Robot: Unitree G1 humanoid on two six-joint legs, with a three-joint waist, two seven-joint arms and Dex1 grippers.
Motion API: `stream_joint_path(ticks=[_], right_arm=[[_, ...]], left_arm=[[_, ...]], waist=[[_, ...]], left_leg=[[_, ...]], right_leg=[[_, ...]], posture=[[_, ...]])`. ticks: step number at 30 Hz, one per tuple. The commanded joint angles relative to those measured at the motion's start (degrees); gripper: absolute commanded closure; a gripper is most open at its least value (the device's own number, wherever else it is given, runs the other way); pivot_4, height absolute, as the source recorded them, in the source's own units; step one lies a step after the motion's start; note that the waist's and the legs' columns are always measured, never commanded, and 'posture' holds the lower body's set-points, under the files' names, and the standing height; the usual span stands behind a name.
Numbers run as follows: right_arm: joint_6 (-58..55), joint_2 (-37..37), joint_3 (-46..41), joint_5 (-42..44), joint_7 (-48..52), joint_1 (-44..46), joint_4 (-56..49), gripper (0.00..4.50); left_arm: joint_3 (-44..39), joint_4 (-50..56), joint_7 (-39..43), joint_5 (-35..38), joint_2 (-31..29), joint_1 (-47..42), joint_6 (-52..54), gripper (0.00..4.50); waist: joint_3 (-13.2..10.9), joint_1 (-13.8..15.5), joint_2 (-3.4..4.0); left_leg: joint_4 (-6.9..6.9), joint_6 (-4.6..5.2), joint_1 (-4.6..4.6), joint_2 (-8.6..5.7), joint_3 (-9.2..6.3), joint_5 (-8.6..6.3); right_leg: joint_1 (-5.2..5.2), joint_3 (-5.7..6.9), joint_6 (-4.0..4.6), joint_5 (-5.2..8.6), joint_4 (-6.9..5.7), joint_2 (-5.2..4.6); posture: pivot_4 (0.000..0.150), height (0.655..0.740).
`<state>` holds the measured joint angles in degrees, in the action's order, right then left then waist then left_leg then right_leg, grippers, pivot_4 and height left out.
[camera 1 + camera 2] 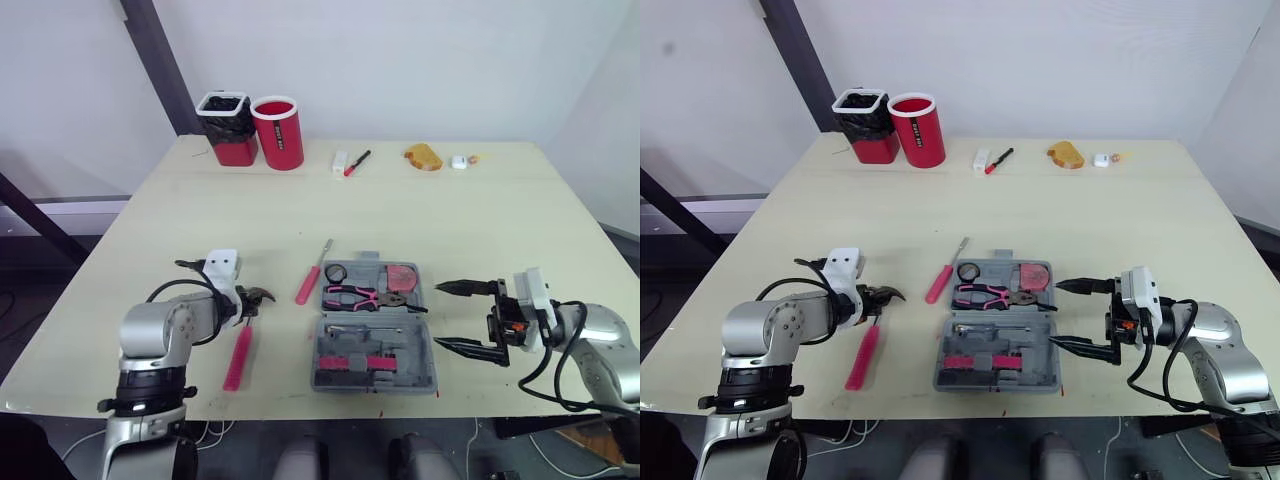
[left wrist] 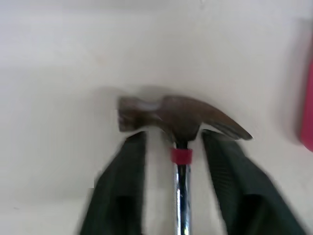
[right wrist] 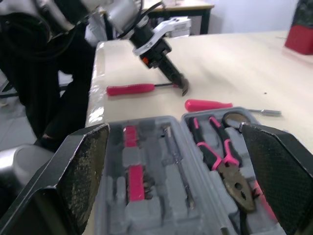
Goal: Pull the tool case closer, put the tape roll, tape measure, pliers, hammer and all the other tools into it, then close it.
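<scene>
Nearest to us, close to the table's (image 1: 470,215) front edge and about midway along it, the grey tool case (image 1: 376,345) lies open and flat. Its farther half holds the pink-handled pliers (image 1: 360,296), a small round item (image 1: 336,272) and a red piece (image 1: 402,275); we cannot tell which of these is the tape measure or the tape roll. Its nearer half holds a slim metal tool (image 1: 352,329) and pink inserts (image 1: 352,362).

Just off the case's right side we see the right pincer (image 1: 462,317) spread wide and holding nothing. One finger is level with the far half and the other with the near half. Its tips hover well above the table, higher than the case wall.

Left of the case, toward the front left corner, the hammer (image 1: 239,352) lies on the table with its pink handle pointing at the front edge. The left pincer (image 1: 255,298) is open astride the chrome neck just below the steel head, with a gap showing on each side in the wrist view.

Between hammer and case a pink-handled screwdriver (image 1: 309,282) lies on the table, its shaft pointing toward the far edge.

Along the far edge stand a red bin (image 1: 226,130) lined with a black bag and a red container (image 1: 279,133) bearing dark print too small for us to read. Farther right lie a white block (image 1: 340,162), a red and black pen (image 1: 357,161), an orange object (image 1: 423,157) and a small white item (image 1: 459,161).
</scene>
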<state>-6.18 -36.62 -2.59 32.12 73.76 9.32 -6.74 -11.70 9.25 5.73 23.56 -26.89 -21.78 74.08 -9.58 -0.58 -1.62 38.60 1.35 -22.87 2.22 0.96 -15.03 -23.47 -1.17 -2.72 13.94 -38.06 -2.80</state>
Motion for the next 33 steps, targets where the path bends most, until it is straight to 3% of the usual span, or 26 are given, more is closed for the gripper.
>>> stream_joint_path(ticks=[1, 2, 3, 8, 16, 19, 20, 22, 33], right_arm=[[0.4, -0.1, -2.2, 1.3, -0.6, 0.2, -1.8, 0.00], [0.6, -0.1, -2.2, 1.2, -0.8, 0.0, -1.8, 0.00], [0.8, 0.0, -2.2, 1.0, -1.0, 0.0, -1.7, 0.00], [1.0, 0.1, -2.0, 0.5, -1.6, 0.2, -1.7, 0.00], [1.1, -0.1, -1.8, 0.0, -2.1, 0.1, -2.0, 0.00], [1.1, -0.4, -2.0, 0.0, -2.0, 0.2, -1.9, 0.00], [1.1, -0.4, -2.0, 0.0, -2.0, 0.2, -1.9, 0.00], [1.2, -0.4, -2.0, -0.1, -2.1, 0.2, -1.9, 0.00], [1.5, -0.4, -1.9, -0.6, -2.6, -0.1, -2.0, 0.00]], left_arm=[[0.3, 5.0, 0.0, -1.6, 0.5, 3.1, -3.8, 0.61], [0.5, 5.9, -0.1, -2.2, 0.8, 4.4, -5.2, 0.18], [0.9, 6.7, -0.2, -2.7, 1.3, 5.8, -6.4, 0.08], [3.3, 8.3, 0.1, -6.1, 3.8, 11.1, -15.5, 0.08], [5.9, 1.9, 0.2, -11.6, 7.7, 16.8, -33.4, 0.08], [6.2, 0.1, 0.7, -12.4, 9.1, 17.1, -37.1, 0.90], [6.2, -0.5, 0.9, -12.6, 9.4, 17.0, -38.0, 1.50], [6.0, -1.9, 1.0, -13.0, 9.7, 16.6, -39.2, 2.03], [5.3, -4.6, 1.7, -14.0, 9.9, 15.3, -40.5, 2.03]], waist=[[0.0, 0.0, 0.00], [0.0, 0.0, 0.00], [0.0, 0.0, 0.00], [0.0, 0.2, 0.01], [0.0, 0.4, 0.04], [0.0, 0.4, 0.05], [0.0, 0.4, 0.06], [0.0, 0.4, 0.07], [0.1, 0.5, 0.13]], left_leg=[[0.00, -0.01, 0.00, 0.00, -0.01, 0.00], [0.00, -0.01, 0.00, 0.00, -0.01, 0.00], [0.00, -0.01, 0.01, 0.00, 0.01, 0.00], [-0.01, -0.01, 0.02, 0.00, 0.01, 0.00], [-0.02, 0.00, 0.03, -0.01, 0.05, 0.00], [-0.01, 0.00, 0.03, -0.01, 0.08, 0.00], [-0.01, 0.00, 0.03, -0.01, 0.09, 0.00], [-0.01, 0.00, 0.04, -0.02, 0.11, 0.00], [-0.01, 0.01, 0.05, -0.02, 0.14, 0.00]], right_leg=[[0.00, 0.00, 0.00, 0.00, 0.00, 0.00], [0.00, 0.01, 0.00, 0.00, 0.01, 0.00], [0.00, -0.02, 0.00, 0.00, 0.00, -0.01], [0.00, -0.04, 0.00, -0.01, 0.02, -0.02], [0.01, -0.06, 0.00, -0.01, 0.04, -0.02], [0.01, -0.07, -0.01, -0.01, 0.04, -0.02], [0.01, -0.07, -0.01, -0.01, 0.04, -0.02], [0.01, -0.07, -0.01, -0.01, 0.04, -0.02], [0.02, -0.05, -0.03, -0.02, 0.03, -0.01]], posture=[[0.150, 0.7371], [0.150, 0.7371], [0.150, 0.7371], [0.150, 0.7371], [0.150, 0.7371], [0.150, 0.7371], [0.150, 0.7371], [0.150, 0.7371], [0.150, 0.7371]])
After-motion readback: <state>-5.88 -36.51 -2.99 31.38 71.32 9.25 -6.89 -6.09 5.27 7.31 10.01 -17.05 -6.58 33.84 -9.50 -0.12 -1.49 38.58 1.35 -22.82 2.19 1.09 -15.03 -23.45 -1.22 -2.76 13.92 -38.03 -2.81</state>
